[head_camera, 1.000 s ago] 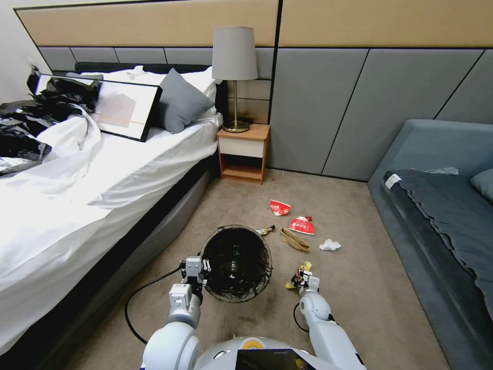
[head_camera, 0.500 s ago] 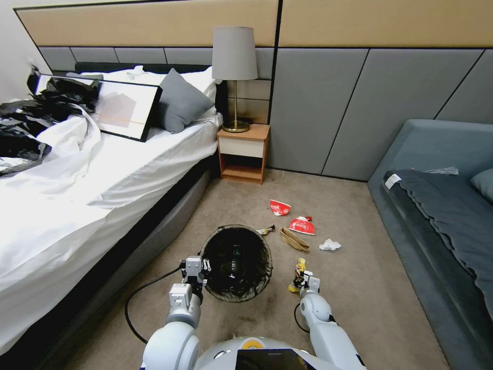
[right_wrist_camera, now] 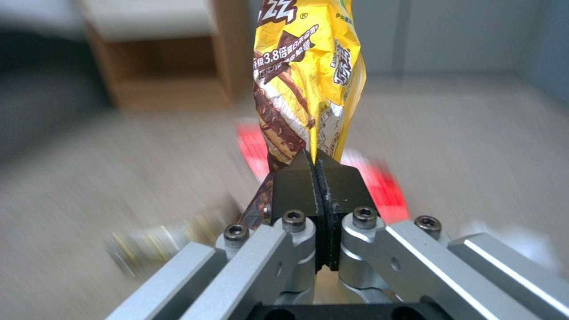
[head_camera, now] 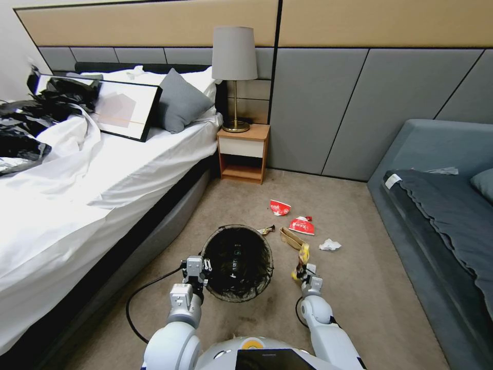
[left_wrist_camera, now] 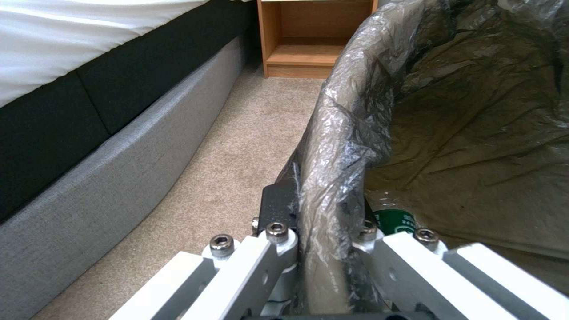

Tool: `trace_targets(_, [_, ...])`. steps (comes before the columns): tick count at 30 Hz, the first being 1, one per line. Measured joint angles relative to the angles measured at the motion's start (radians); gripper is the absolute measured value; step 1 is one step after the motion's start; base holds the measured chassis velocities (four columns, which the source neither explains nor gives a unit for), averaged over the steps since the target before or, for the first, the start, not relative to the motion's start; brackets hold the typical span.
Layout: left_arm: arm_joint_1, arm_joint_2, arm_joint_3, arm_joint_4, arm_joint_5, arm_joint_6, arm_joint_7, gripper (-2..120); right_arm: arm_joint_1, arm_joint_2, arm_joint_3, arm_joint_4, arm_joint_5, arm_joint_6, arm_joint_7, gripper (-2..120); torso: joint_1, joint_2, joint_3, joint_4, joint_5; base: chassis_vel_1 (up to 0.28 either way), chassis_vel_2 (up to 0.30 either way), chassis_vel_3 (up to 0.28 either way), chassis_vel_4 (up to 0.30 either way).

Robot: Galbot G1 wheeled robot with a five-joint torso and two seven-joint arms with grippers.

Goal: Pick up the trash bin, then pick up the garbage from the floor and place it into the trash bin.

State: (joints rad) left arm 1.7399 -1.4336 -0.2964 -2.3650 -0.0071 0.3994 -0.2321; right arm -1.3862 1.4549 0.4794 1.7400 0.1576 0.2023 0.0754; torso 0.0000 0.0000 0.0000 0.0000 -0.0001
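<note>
The trash bin [head_camera: 236, 262] is held up off the carpet just in front of the robot, with its dark liner bag [left_wrist_camera: 350, 133] folded over the rim. The left gripper [head_camera: 195, 271] is at the near left side of the bin, and its fingers [left_wrist_camera: 278, 209] are closed on the rim, one outside and one inside, with the plastic liner pressed between them. Inside the bin a small green-labelled bottle [left_wrist_camera: 396, 219] lies at the bottom.

To the right of the bin, the right gripper [head_camera: 310, 274] holds a yellow snack wrapper [right_wrist_camera: 305, 84]. Its black pads [right_wrist_camera: 293, 186] are pressed fully together on the lower end of the wrapper, which stands up from them.

Farther on the carpet lie a tan paper bag [head_camera: 290, 238], two red-and-white wrappers [head_camera: 301, 225] [head_camera: 279, 207], a white tissue scrap [head_camera: 329, 245] and a small dark wrapper [head_camera: 266, 230]. The bed [head_camera: 77, 195] is on the left, the nightstand [head_camera: 243, 152] is at the far wall, and a grey sofa [head_camera: 441, 205] is on the right.
</note>
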Motion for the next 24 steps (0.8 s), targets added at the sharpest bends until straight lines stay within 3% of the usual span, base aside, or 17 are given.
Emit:
trace_targets(2, [0.000, 0.000, 0.000, 0.001, 0.000, 0.000, 0.000, 2, -0.012, -0.001, -0.005, 0.038, -0.006, 0.024, -0.028, 0, 0.000, 0.000, 0.000, 0.0001, -0.0001, 0.000, 0.000, 0.000, 0.000])
trace_targets(9, [-0.003, -0.001, 0.006, 0.011, -0.002, 0.000, 0.001, 2, -0.125, -0.020, -0.062, 0.321, -0.044, 0.192, -0.291, 0, 0.000, 0.000, 0.000, 0.0000, -0.0001, 0.000, 0.000, 0.000, 0.000])
trace_targets(14, [-0.002, 0.002, 0.006, 0.016, -0.004, 0.001, 0.002, 2, -0.216, -0.055, -0.123, 0.438, -0.057, 0.227, -0.361, 0, 0.000, 0.000, 0.000, 0.0000, -0.0002, 0.000, 0.000, 0.000, 0.000])
trace_targets(20, [-0.004, 0.001, 0.010, 0.019, -0.005, 0.002, 0.002, 2, -0.310, -0.111, -0.234, 0.464, -0.052, 0.225, -0.366, 0, 0.000, 0.000, 0.000, -0.0001, 0.0000, 0.000, 0.000, 0.000, 0.000])
trace_targets(24, [-0.005, 0.000, 0.011, 0.020, -0.005, 0.003, 0.002, 2, -0.323, -0.123, -0.275, 0.406, -0.076, 0.237, -0.367, 0, 0.000, 0.000, 0.000, 0.0001, 0.0002, 0.000, 0.000, 0.000, 0.000])
